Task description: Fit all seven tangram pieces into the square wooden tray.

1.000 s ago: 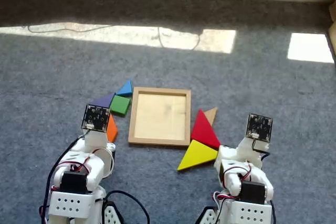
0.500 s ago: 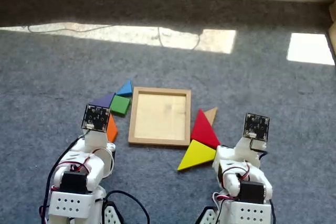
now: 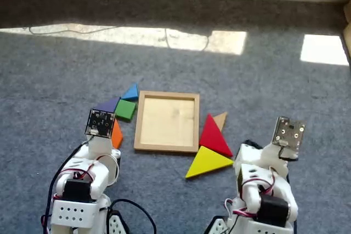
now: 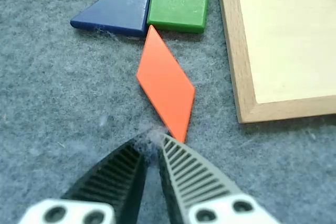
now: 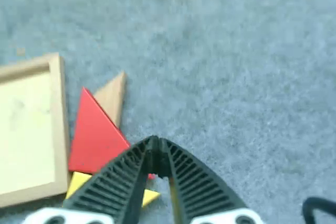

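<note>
At the lower left of the high view stands the white left arm (image 3: 88, 179). Its left gripper (image 4: 153, 148) has its ribbed fingers pressed together with nothing between them, the tips just beside the near corner of the flat orange parallelogram piece (image 4: 165, 85). That piece lies on the grey carpet (image 3: 55, 80) left of centre. Just above it in the high view sit the dark purple triangle piece (image 3: 108, 104) and the green square piece (image 3: 125, 109), touching edge to edge, with the small blue triangle piece (image 3: 131, 91) above the square. In the middle of the frame lies the square wooden tray (image 3: 166, 147); all seven pieces rest outside it on the carpet. Right of the tray, the large red triangle piece (image 3: 214, 133) lies close to its rim, the small tan wooden triangle piece (image 3: 220, 119) touches the red one's upper right edge, and the large yellow triangle piece (image 3: 205, 161) lies against its lower edge. At the lower right stands the white right arm (image 3: 263, 190). Its right gripper (image 5: 157, 145) is also closed tip to tip and holds nothing, hanging over the carpet near the red and yellow triangles.
</note>
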You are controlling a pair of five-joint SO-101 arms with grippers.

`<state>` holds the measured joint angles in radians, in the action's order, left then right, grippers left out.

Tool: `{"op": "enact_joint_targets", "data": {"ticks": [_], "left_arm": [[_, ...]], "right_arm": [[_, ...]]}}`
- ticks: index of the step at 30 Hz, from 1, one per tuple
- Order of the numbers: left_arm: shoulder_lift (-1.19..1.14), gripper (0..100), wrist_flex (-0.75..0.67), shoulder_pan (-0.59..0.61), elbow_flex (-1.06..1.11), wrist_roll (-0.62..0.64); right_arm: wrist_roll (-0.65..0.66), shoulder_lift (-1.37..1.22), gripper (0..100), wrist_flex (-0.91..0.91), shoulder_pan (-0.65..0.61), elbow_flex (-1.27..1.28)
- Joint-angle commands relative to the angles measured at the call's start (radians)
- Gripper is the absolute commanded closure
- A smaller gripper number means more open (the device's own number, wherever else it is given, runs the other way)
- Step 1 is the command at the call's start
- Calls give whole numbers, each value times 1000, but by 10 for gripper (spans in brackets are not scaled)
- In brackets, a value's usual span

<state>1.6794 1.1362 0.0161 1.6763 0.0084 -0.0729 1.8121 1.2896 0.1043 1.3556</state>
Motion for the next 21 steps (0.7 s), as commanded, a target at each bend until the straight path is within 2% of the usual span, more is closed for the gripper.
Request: {"op": "enact_joint_targets", "data": {"ticks": [1,7,12,21], "left_arm": [[13,988,5,12,28,-6],[13,988,5,12,28,-6],[13,988,5,12,28,-6],[13,988,5,12,28,-6]], "right_arm": [[-9,-108,995,12,12,-206],[-3,-504,995,2,-19,-430],[-3,-796,995,1,-163,-549],[-3,-1112,995,-15,-435,-656]]}}
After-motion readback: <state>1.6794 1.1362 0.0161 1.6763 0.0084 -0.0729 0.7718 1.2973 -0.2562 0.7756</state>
